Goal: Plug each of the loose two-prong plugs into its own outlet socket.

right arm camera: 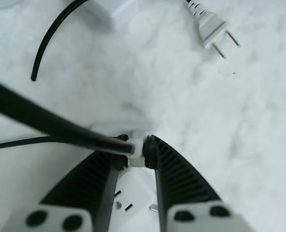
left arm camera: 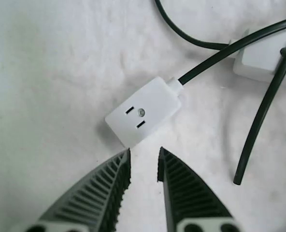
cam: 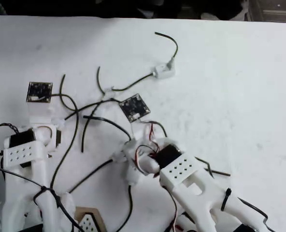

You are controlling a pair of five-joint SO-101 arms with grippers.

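A white outlet socket (left arm camera: 143, 111) on a black cable lies face up on the white table, just ahead of my left gripper (left arm camera: 143, 162). That gripper is open by a narrow gap and holds nothing. My right gripper (right arm camera: 135, 145) is shut on a white plug above a second white outlet socket (right arm camera: 133, 186), whose slots show between the fingers. Farther off lies a loose white two-prong plug (right arm camera: 213, 29), prongs pointing to the near right. In the high view a third white socket (cam: 163, 72) lies near the table's far middle, with a white plug (cam: 171, 62) at its end.
Black cables (cam: 75, 130) loop across the table between the two arms. Another white block (left arm camera: 264, 58) lies beside the left socket under crossing cables. The table's right half (cam: 249, 96) is bare white cloth.
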